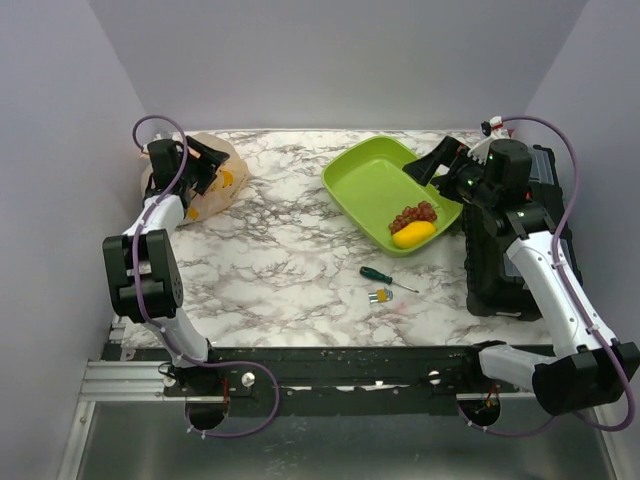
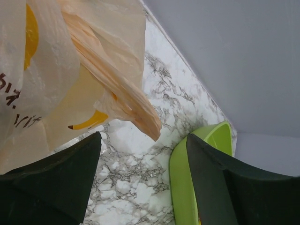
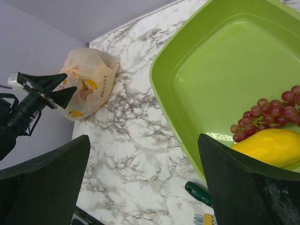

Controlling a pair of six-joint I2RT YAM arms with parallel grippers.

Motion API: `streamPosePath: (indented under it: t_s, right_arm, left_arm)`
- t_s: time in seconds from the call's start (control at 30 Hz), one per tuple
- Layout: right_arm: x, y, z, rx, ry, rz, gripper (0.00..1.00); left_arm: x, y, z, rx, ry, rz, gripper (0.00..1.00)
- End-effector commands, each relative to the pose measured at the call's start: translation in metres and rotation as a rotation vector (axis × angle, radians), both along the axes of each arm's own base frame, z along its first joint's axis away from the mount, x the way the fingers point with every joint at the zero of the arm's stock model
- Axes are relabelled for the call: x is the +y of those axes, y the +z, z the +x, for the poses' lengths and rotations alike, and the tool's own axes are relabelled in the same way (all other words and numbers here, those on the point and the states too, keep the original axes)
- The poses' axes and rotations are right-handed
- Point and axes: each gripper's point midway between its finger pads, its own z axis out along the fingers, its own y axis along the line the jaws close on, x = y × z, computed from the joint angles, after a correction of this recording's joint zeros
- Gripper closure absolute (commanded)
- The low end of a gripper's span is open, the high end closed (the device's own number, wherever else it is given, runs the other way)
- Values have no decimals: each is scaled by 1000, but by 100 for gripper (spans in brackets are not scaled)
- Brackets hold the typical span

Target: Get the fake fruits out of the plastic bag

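The plastic bag (image 1: 218, 182) lies crumpled at the far left of the marble table, peach and translucent, and yellow bananas are printed on its film. My left gripper (image 1: 203, 164) hovers at the bag's top, open. In the left wrist view the bag's twisted handle (image 2: 123, 91) ends just above the gap between the fingers (image 2: 61, 180), and nothing is between them. A bunch of red grapes (image 1: 414, 214) and a yellow fruit (image 1: 413, 235) lie in the lime-green tray (image 1: 372, 180). My right gripper (image 1: 432, 163) hangs open over the tray's right side, holding nothing.
A green-handled screwdriver (image 1: 378, 274) and a small yellow-and-silver piece (image 1: 380, 296) lie on the table in front of the tray. A black box (image 1: 505, 265) stands at the right edge under the right arm. Purple walls close in the left, right and back.
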Motion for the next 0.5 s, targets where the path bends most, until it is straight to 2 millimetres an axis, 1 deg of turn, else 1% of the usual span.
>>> streamPosePath:
  t_s: [0.0,0.07,0.17,0.27,0.33,0.43,0.47]
  right_arm:
    - [-6,5,-11,-2,-8,-33,0]
    - [-6,5,-12,-1,-8,-34,0]
    - [-4,3,-11,10,-2,-32,0]
    - [-3,1,-9,23,2,-25,0]
    - [-1,-1,-9,31,6,-16,0]
    - [-1,-4,-9,42,4,-13,0]
    - [-1,-5,-8,46,2,-11,0]
  left_arm:
    - [-8,10,15,-26,-34,-76,28]
    - [-8,7,20,-29,-42,-74,31]
    - [-8,1,24,-23,-50,-82,32]
    - [-6,-2,27,-28,-54,-114,40]
    - [-6,1,29,-51,-64,-129,49]
    - [-6,-3,28,-45,-70,-125,67]
    - [-6,-5,27,-39,-70,-126,71]
